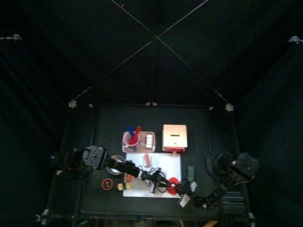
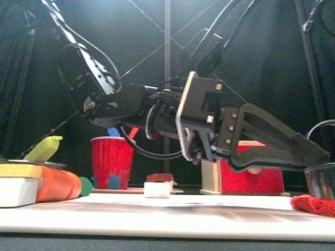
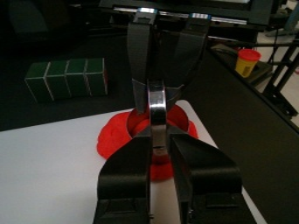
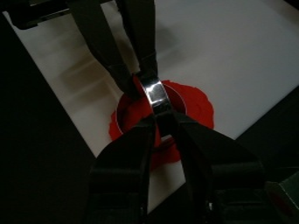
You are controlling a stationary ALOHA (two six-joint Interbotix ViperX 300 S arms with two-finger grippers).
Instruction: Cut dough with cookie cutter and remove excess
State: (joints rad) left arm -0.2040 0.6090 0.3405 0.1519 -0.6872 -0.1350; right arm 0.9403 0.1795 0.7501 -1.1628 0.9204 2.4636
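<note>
The dough (image 3: 117,138) lies flat on the white sheet (image 3: 47,166), near the sheet's edge, and both arms meet directly over it. The left gripper (image 3: 152,131) is clamped on a thin metal cookie cutter (image 4: 155,90) (the handle seen from its own wrist camera, a bright strip between the two black jaws), which stands on the red blob. The right gripper (image 4: 156,107) reaches the same cutter from the opposite side and grips it too. A green box (image 3: 66,79) sits beyond the sheet.
</note>
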